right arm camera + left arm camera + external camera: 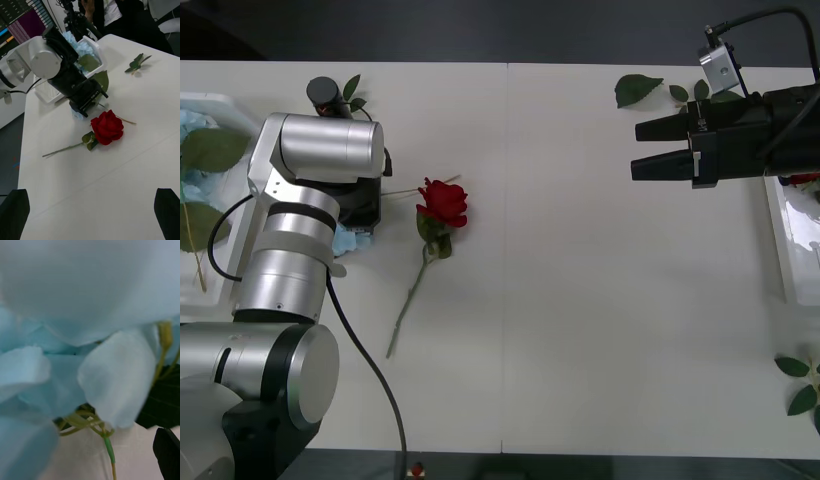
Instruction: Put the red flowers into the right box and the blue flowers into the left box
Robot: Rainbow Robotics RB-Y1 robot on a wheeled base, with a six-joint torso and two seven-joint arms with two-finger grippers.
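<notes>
Left gripper (pixel 83 108): pointing down at the table just beside the left box, pressing into a blue flower; jaws wide open, the arm is hiding the fingers from the front and petals are filling much of the left wrist view.
Blue flower under left gripper (pixel 356 240): pale blue petals peeking out below the black wrist block, lying on the table; in the left wrist view petals (pixel 112 378) are sitting right against the camera, thin green stem (pixel 108 450) and a dark leaf showing beneath.
Left box (pixel 225 285): sitting at the table's left edge, holding blue flowers (pixel 194 125) with big green leaves (pixel 212 150); also seen behind the left arm in the right wrist view (pixel 95 47).
Red flower (pixel 443 203): one rose lying flat on the table just right of the left gripper, bloom toward the far side, stem (pixel 408 300) running toward the near edge; not touching either gripper. Right wrist view showing it too (pixel 107 126).
Right gripper (pixel 642 150): hovering above the table's right part, black fingers spread apart, holding nothing, pointing toward the table's middle, well apart from the rose.
Right box (pixel 785 240): at the right edge, partly under the right arm; a bit of red showing inside by the arm (pixel 802 180).
Leaf sprigs: lying loose at the far right (pixel 638 90), far left (pixel 352 90), near right corner (pixel 802 385).
</notes>
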